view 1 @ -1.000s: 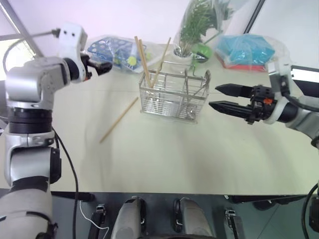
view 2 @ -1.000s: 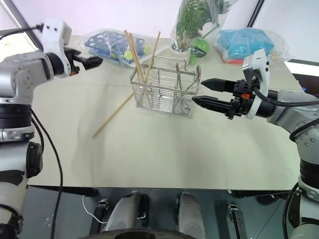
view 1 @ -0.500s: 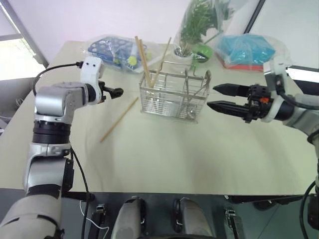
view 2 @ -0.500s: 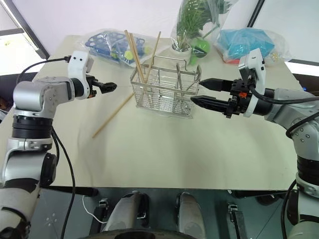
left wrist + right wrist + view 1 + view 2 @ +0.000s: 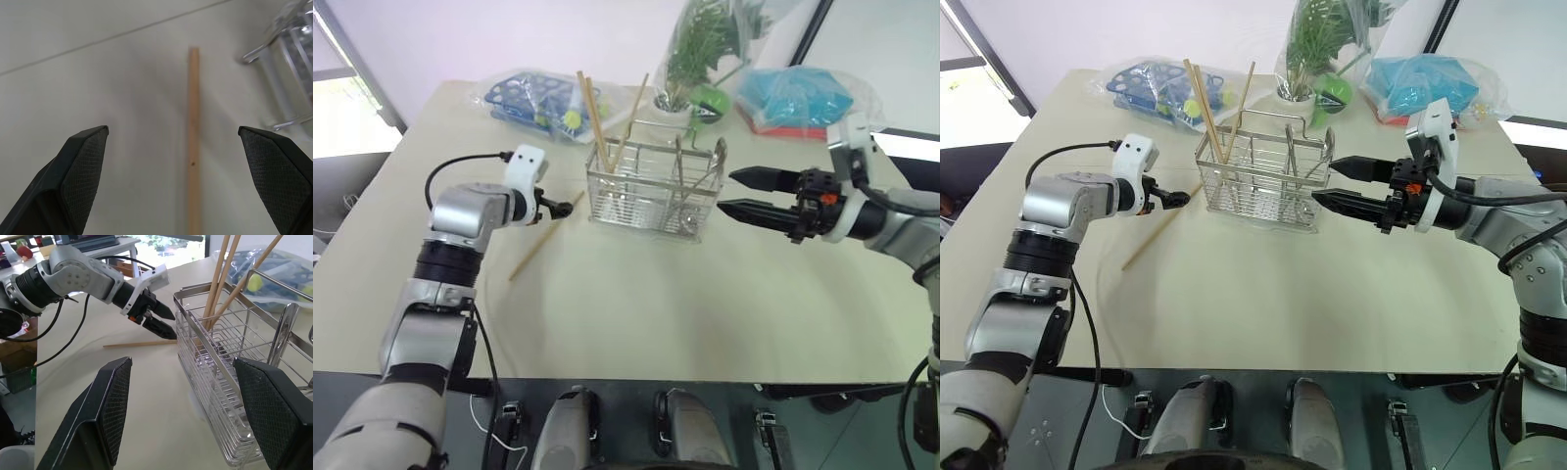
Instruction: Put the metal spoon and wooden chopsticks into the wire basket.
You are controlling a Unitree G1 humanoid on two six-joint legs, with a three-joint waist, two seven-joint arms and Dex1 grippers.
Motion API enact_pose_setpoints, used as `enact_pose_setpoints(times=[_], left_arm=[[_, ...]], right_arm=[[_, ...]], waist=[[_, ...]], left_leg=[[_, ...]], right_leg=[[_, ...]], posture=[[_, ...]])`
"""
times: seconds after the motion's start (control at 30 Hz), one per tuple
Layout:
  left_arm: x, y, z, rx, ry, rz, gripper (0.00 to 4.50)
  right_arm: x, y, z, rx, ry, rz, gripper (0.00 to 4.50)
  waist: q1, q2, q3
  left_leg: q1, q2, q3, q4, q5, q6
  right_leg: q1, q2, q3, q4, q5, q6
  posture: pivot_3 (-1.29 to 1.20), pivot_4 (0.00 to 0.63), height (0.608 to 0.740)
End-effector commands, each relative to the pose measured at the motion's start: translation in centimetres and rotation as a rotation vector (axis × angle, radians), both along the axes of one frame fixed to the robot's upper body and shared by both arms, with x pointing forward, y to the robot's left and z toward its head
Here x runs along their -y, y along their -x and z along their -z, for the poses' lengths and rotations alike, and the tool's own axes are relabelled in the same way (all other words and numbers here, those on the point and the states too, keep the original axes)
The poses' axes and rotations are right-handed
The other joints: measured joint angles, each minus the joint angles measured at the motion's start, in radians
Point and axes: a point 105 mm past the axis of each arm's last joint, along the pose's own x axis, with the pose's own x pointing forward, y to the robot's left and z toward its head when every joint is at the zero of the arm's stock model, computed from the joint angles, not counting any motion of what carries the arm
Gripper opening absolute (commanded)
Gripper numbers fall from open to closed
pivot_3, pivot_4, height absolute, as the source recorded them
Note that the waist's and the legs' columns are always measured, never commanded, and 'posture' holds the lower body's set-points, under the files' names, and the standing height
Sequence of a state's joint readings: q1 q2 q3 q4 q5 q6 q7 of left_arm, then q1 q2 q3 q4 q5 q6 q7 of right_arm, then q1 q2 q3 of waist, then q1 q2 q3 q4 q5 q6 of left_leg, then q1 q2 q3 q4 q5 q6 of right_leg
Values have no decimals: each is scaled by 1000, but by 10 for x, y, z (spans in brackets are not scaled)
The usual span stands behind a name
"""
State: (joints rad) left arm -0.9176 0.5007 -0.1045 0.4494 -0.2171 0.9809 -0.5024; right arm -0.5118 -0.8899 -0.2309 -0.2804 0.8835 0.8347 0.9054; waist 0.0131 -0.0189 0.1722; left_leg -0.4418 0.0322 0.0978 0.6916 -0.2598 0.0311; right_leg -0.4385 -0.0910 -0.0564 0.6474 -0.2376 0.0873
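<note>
1. Silver wire-grid basket (image 5: 654, 196) stands upright mid-worktop, on the pale beige worktop (image 5: 636, 304).
2. Three light tan wooden chopsticks (image 5: 595, 119) stand tilted in the basket's left end, tops well above the rim; lower ends hard to make out behind the wires.
3. One more plain wooden chopstick (image 5: 546, 236) lies flat on the worktop just left of the basket, running diagonally; in the left wrist view its near end is cut off by the frame edge.
4. Shiny metal spoon (image 5: 1326, 157) stands in the basket's right end; only the upper part shows clearly, the rest blends with the wires.
5. Left gripper (image 5: 564, 206) released, fingers spread wide, tips over the lying chopstick's upper end, near the basket's left side; contact cannot be told. The left wrist view shows the stick between the two fingers (image 5: 83, 161), not pinched.
6. Right gripper (image 5: 736, 193) level, fingers apart, empty, tips just right of the basket, apart from it.
7. Background: blue tray in clear wrap (image 5: 533, 98), green plant in a bag (image 5: 700, 49), teal wrapped package (image 5: 798, 98); contents hard to read through the plastic.
</note>
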Motion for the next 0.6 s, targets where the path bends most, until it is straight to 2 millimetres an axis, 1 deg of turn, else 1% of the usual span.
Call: enact_pose_setpoints(times=[0.03,0.17,0.27,0.3,0.37,0.47,0.5,0.53,0.57,0.6], left_arm=[[13,-2,-4,-7,51,67,4467],[19,-3,4,-32,46,102,4467],[19,-2,17,-50,-18,132,4467],[18,-3,19,-46,-37,135,4234],[18,-2,21,-55,-39,152,3552],[16,-4,21,-41,-66,147,2072],[15,-5,21,-34,-78,148,1499],[13,-5,20,-30,-87,149,1174],[13,-5,20,-27,-90,149,489],[12,-6,20,-25,-91,148,40]], right_arm=[[1,5,-17,62,-20,0,3402],[-1,5,-14,59,-23,0,3402],[-2,5,-13,57,-26,1,3402],[-2,5,-12,57,-26,0,3402],[-2,6,-11,55,-23,0,3402],[-2,7,-8,50,-13,-4,3402],[-2,8,-8,48,-11,-5,3402],[-2,8,-8,46,-8,-7,3402],[-2,9,-7,45,-7,-8,3402],[-2,9,-7,45,-6,-8,3402]], waist=[[2,0,0],[1,0,0],[0,0,0],[1,1,0],[1,1,-1],[2,1,-1],[2,1,-1],[1,1,-1],[1,1,-1],[1,1,-1]], left_leg=[[0,0,0,0,0,0],[0,0,0,1,0,0],[0,0,0,1,0,0],[0,0,0,1,0,0],[0,0,0,1,0,0],[0,0,0,1,0,1],[0,0,0,1,0,1],[0,0,0,1,-1,1],[0,0,0,1,-1,1],[0,0,0,1,-1,1]], right_leg=[[0,0,0,0,0,0],[0,0,0,0,0,0],[0,0,0,0,0,0],[0,0,0,0,0,0],[0,0,0,0,0,0],[0,-1,0,0,0,0],[1,-1,0,0,0,0],[0,-1,0,0,0,0],[0,-1,0,0,0,0],[0,-1,0,0,0,0]], posture=[[0,150,720],[0,150,720],[0,150,720],[0,150,720],[0,150,720],[0,150,720],[0,150,720],[0,150,720],[0,150,720],[0,150,720]])
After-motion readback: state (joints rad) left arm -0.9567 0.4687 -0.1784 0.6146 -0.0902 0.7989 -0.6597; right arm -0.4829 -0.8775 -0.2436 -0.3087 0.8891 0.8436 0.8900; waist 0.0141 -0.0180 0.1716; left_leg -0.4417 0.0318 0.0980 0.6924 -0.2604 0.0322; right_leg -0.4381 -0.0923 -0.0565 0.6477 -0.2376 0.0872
